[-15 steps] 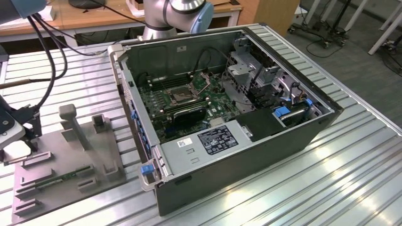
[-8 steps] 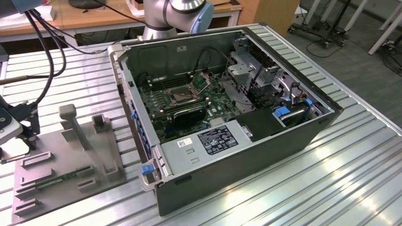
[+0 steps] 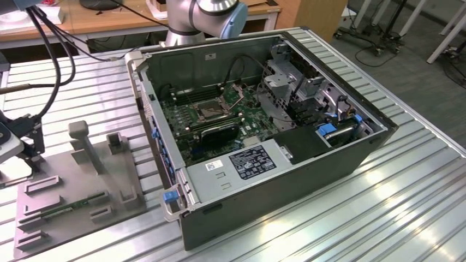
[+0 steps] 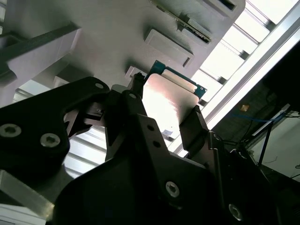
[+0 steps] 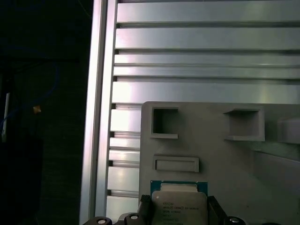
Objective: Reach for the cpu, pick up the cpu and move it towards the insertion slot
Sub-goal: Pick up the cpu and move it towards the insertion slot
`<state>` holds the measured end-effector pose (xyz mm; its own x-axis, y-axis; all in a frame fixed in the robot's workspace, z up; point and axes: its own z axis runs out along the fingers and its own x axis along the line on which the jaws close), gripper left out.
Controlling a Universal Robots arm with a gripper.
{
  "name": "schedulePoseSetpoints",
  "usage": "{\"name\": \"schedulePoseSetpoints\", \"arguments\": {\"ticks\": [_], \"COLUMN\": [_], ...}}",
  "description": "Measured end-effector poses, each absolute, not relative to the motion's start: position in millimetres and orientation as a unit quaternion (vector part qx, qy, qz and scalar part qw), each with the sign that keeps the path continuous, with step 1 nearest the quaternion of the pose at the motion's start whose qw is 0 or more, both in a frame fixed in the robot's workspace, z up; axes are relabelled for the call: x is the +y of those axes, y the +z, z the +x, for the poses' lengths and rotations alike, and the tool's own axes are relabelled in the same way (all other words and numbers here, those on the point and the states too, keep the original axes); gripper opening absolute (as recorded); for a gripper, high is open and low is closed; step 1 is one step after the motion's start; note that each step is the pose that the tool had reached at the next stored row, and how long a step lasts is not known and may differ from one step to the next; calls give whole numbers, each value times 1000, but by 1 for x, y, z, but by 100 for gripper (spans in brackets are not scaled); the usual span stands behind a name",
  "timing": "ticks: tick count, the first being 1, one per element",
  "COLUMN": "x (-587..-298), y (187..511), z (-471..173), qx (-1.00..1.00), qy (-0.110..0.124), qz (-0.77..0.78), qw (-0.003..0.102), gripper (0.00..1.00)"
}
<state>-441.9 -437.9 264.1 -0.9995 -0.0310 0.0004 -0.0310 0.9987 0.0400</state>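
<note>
Gripping is established. The gripper (image 4: 165, 105) has its two black fingers (image 4: 193, 126) set against opposite edges of the cpu (image 4: 171, 96). The jaws are clamped on it, with no gap visible on either side. The first wrist view shows the same hold: the cpu (image 5: 180, 207) sits between the fingers (image 5: 144, 206), silvery top toward the camera, with a thin green rim along one edge.

Position of the cpu:
- It is over the grey tray (image 5: 206, 140), near one corner and just beside a shallow rectangular recess (image 5: 176, 164).
- Neither wrist view shows whether the chip is lifted clear of the tray surface or rests on it.
- The tray lies on the slatted metal table (image 5: 206, 51).

Position of the target:
- In the exterior view the insertion slot (image 3: 209, 112) is a square socket with a shiny frame and a dark centre.
- It is mounted on the green board (image 3: 244, 131) inside the open computer case (image 3: 291, 183).
- The grey tray (image 3: 73, 218) lies to the exterior view's left of the case, well apart from the slot, with the case wall between them.

Task status, as a judgement:
- Reach: complete.
- Grasp: made, with the chip held squarely by its edges.
- Pick-up: at its very start, since no clearance above the tray can be confirmed.
- Transfer toward the insertion slot: not yet done. The cpu is at the tray, so the full travel to the case remains.
</note>
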Motion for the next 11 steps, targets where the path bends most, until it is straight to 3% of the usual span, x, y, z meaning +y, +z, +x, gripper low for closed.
{"name": "schedulePoseSetpoints", "arguments": {"ticks": [11], "x": [-438], "y": [267], "z": [-442], "qx": [-1000], "qy": [-20], "qz": [16], "qw": [1], "gripper": [55]}}
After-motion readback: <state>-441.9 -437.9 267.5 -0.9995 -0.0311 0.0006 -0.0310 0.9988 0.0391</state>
